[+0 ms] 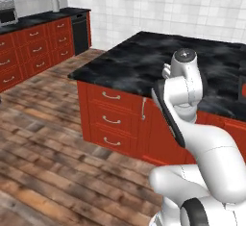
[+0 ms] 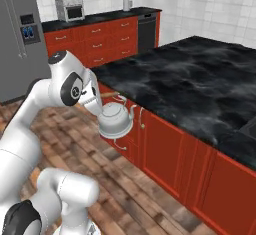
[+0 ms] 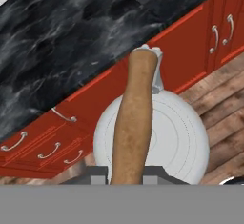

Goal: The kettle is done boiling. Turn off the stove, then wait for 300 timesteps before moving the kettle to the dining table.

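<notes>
The kettle (image 2: pixel 116 121), squat and silvery-grey, hangs in the air beside the red-brown cabinet front of the dining table (image 2: pixel 190 79), below the level of its black marble top. My gripper (image 3: pixel 127 173) is shut on the kettle's orange-brown arched handle (image 3: pixel 136 118). In the hand view the kettle's round body (image 3: pixel 178 137) lies under the handle, with the dining table's edge (image 3: pixel 57 42) beyond it. In the left base view my arm stands in front of the dining table (image 1: pixel 129 61) and hides the kettle. The stove is out of view.
Drawers with silver handles (image 1: pixel 111 119) line the island's side. A back counter with red cabinets carries a microwave (image 2: pixel 69 9); a grey fridge (image 2: pixel 17 39) and a dark dishwasher (image 2: pixel 146 31) stand along that wall. Wooden floor (image 1: pixel 43 148) spreads around the island.
</notes>
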